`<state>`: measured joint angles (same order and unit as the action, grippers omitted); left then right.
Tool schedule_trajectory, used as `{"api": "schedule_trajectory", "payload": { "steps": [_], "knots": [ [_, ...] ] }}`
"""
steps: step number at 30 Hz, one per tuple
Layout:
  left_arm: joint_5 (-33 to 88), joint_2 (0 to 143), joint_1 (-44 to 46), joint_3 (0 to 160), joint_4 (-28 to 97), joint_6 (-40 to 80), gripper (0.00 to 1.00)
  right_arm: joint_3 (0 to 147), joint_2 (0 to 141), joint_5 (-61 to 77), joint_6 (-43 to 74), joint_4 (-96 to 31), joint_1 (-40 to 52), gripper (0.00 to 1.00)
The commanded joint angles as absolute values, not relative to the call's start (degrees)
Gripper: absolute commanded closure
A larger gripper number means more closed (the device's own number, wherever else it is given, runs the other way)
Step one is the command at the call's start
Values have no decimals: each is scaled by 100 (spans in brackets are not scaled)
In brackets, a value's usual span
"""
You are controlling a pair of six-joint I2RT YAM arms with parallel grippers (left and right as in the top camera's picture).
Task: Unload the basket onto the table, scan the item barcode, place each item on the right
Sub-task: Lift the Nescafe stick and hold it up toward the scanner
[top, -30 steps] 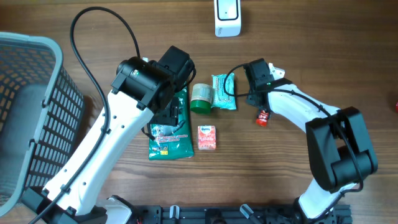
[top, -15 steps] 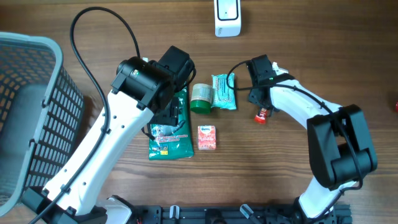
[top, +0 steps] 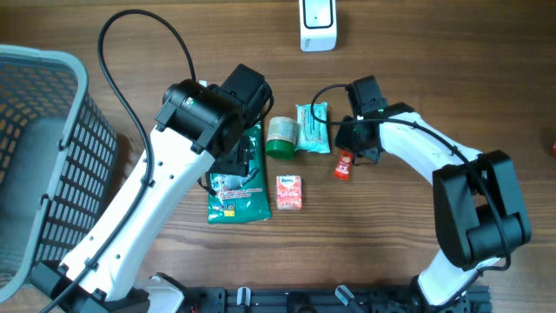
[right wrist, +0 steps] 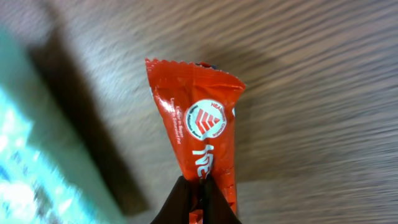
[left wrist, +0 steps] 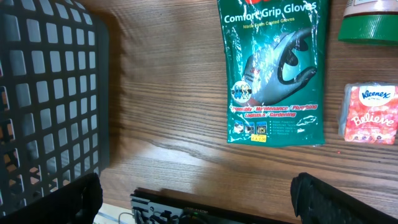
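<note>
Wooden table (top: 391, 252), red packet (right wrist: 198, 124) tight between the right fingers (right wrist: 180, 205).

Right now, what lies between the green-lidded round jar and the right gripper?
The teal plastic packet, lying beside the green-lidded round jar. Past it the right gripper pinches a red foil wrapper. The overhead view shows this.

Mock shop checkout, laid out on a wood-grain surface (top: 417, 52) with robot arms over it. Told by the grey mesh shopping basket (top: 43, 56) at one side and a white box (top: 318, 24) at the far edge, possibly a barcode scanner. Told too by the retail packs: Comfort Grip Gloves (left wrist: 273, 68), Kleenex tissues (left wrist: 371, 113), green-lidded jar (top: 281, 136), teal packet (top: 313, 129), red sachet (top: 344, 165).
</note>
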<state>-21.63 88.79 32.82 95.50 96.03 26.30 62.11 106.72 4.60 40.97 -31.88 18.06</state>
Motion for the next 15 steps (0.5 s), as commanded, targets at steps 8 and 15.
{"api": "schedule_trajectory", "payload": {
  "steps": [8,15],
  "knots": [
    [-2259,8770,3262,9542,9603,2729,0,5892,10344,2143,3597,-3050,1907,96],
    [-2259,8770,3262,9542,9603,2729,0,5892,10339,3739,3166,-2399,1907,95]
  ]
}}
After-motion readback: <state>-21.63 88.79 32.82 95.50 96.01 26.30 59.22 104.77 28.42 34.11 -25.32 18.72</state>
